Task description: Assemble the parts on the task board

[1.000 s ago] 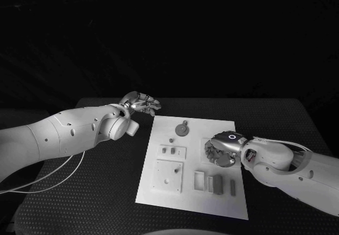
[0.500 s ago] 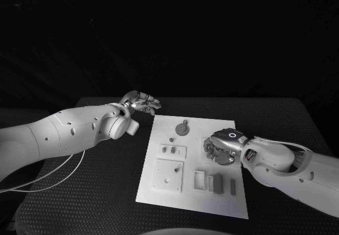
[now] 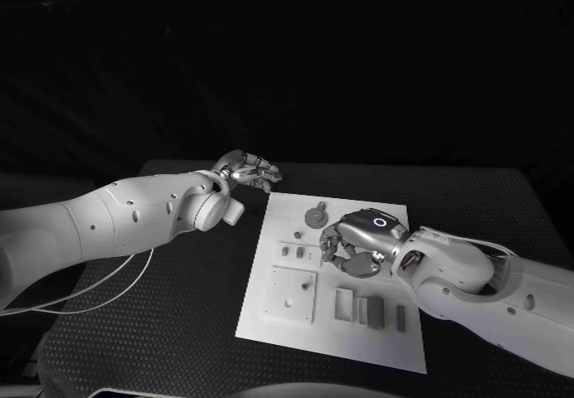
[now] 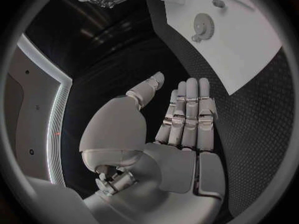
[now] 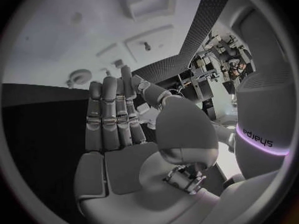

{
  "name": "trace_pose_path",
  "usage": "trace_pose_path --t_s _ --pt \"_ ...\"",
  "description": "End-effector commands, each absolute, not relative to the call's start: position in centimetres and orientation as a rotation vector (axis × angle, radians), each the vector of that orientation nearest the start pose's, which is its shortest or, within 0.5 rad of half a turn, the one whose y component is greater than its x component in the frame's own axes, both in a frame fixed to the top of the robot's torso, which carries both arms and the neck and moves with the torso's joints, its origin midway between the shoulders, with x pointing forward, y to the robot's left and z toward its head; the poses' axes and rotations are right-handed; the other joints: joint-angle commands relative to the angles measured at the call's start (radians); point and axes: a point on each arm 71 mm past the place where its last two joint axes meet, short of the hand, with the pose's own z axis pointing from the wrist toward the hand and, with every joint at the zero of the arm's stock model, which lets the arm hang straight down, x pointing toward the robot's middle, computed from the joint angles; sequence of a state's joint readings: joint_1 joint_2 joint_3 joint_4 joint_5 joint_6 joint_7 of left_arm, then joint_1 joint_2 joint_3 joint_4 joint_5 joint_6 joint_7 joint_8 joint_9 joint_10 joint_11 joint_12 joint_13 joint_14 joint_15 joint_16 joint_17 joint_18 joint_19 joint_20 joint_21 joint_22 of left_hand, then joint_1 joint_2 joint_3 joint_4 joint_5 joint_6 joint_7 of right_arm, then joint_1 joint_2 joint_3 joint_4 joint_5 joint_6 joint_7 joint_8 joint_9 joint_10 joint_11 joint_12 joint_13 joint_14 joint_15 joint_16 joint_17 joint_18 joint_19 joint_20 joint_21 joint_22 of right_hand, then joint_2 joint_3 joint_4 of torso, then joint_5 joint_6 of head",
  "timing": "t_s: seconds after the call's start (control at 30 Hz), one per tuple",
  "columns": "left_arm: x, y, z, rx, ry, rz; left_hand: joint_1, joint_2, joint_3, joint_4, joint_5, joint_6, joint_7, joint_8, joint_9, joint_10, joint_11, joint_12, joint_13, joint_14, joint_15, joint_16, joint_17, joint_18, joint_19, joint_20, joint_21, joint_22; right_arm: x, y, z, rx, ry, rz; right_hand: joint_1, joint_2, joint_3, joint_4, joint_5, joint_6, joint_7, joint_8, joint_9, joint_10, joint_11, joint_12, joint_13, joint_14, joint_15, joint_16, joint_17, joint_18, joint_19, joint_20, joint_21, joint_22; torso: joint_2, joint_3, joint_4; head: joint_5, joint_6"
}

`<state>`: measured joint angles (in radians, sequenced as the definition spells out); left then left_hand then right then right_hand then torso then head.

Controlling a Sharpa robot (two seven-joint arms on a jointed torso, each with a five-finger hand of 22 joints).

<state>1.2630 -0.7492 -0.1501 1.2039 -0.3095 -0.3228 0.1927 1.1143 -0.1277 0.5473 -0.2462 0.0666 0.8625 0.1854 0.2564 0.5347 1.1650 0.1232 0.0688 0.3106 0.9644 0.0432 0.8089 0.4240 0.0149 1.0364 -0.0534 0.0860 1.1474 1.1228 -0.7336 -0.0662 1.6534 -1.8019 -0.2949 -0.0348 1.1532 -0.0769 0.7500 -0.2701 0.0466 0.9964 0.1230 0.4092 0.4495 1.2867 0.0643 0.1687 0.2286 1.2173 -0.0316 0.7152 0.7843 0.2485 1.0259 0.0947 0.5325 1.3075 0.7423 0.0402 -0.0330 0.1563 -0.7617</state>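
Since a second ago the right hand (image 3: 355, 245) has travelled from the right side of the task board (image 3: 330, 332) toward its middle and far part, and it now hangs over the board just near of the round geared part (image 3: 314, 217). The camera has also shifted a little, so the board sits slightly differently in the head view. The left hand (image 3: 248, 172) stays off the board's far left corner, above the black table (image 3: 143, 332), much as before.

In the head view the right hand's fingers look curled downward, and the board beneath it is hidden. The right wrist view shows more: the right hand (image 5: 118, 119) has its fingers straight, side by side and the thumb tip against the index finger, holding a small part between the two, with the square blocks (image 5: 149, 4) of the board beyond them. The left wrist view shows the left hand (image 4: 184, 119) flat and empty, fingers extended together, and the geared part (image 4: 202, 24) lying on the board's far end, with a small stud (image 4: 218, 3) beyond it.
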Motion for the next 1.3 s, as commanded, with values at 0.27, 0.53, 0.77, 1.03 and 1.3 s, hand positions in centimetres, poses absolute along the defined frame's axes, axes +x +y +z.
trace_pose_path --t_s 0.27,0.53,0.77,1.03,1.3 --pt "54.3 25.5 -20.7 -0.890 1.599 -1.092 -0.006 -0.002 -0.004 0.001 0.005 -0.004 -0.002 0.004 -0.001 -0.006 0.000 0.001 0.000 0.006 -0.001 -0.007 0.002 0.014 0.007 -0.003 -0.004 0.000 40.3 -4.7 -22.2 -0.735 1.542 0.937 0.002 -0.001 0.008 0.001 0.004 0.016 -0.013 0.003 0.016 0.003 0.001 0.003 0.002 0.003 -0.006 0.006 0.002 0.013 0.005 -0.002 0.008 0.024 0.000 -0.0010 0.0019 0.025 -0.009" --pt "54.4 24.8 -20.7 -0.886 1.605 -1.106 -0.006 -0.002 -0.004 0.001 0.005 -0.004 -0.002 0.005 -0.001 -0.006 0.000 0.002 0.000 0.007 -0.001 -0.008 0.003 0.014 0.007 -0.003 -0.005 0.000 38.4 -2.5 -24.9 -0.804 1.585 0.984 0.001 0.000 0.008 -0.001 0.004 0.016 -0.013 0.002 0.017 0.002 0.001 0.002 0.004 0.005 -0.006 0.009 0.003 0.013 0.007 -0.003 0.011 0.025 0.000 -0.0020 0.0020 0.040 -0.017" --pt "54.4 24.3 -20.7 -0.883 1.611 -1.114 -0.006 -0.002 -0.004 0.001 0.005 -0.004 -0.002 0.005 -0.001 -0.006 0.000 0.002 0.000 0.007 -0.001 -0.008 0.003 0.014 0.007 -0.003 -0.005 0.001 37.4 -1.7 -26.8 -0.846 1.591 0.976 0.001 0.000 0.009 -0.003 0.004 0.016 -0.013 0.001 0.017 0.002 0.001 0.001 0.005 0.005 -0.007 0.011 0.003 0.013 0.008 -0.004 0.013 0.025 0.001 -0.0003 0.0020 0.047 -0.019" --pt "54.4 24.2 -20.7 -0.883 1.614 -1.117 -0.006 -0.002 -0.005 0.002 0.005 -0.004 -0.002 0.005 -0.001 -0.006 0.000 0.002 0.000 0.007 -0.001 -0.008 0.004 0.014 0.007 -0.003 -0.006 0.001 37.8 -2.0 -27.5 -0.854 1.621 0.943 0.001 0.000 0.010 -0.005 0.004 0.016 -0.013 0.001 0.018 0.003 0.001 0.001 0.005 0.005 -0.007 0.012 0.004 0.013 0.009 -0.005 0.015 0.025 0.001 0.0005 0.0012 0.053 -0.024" --pt "54.4 24.3 -20.7 -0.884 1.615 -1.116 -0.007 -0.002 -0.005 0.002 0.005 -0.004 -0.002 0.005 -0.001 -0.007 0.000 0.002 0.000 0.007 -0.001 -0.009 0.004 0.014 0.007 -0.003 -0.006 0.001 38.1 -2.3 -28.0 -0.866 1.630 0.911 0.000 0.000 0.010 -0.006 0.004 0.016 -0.013 0.001 0.018 0.003 0.001 0.000 0.006 0.005 -0.007 0.012 0.004 0.013 0.009 -0.005 0.016 0.025 0.001 0.0013 0.0021 0.057 -0.029"
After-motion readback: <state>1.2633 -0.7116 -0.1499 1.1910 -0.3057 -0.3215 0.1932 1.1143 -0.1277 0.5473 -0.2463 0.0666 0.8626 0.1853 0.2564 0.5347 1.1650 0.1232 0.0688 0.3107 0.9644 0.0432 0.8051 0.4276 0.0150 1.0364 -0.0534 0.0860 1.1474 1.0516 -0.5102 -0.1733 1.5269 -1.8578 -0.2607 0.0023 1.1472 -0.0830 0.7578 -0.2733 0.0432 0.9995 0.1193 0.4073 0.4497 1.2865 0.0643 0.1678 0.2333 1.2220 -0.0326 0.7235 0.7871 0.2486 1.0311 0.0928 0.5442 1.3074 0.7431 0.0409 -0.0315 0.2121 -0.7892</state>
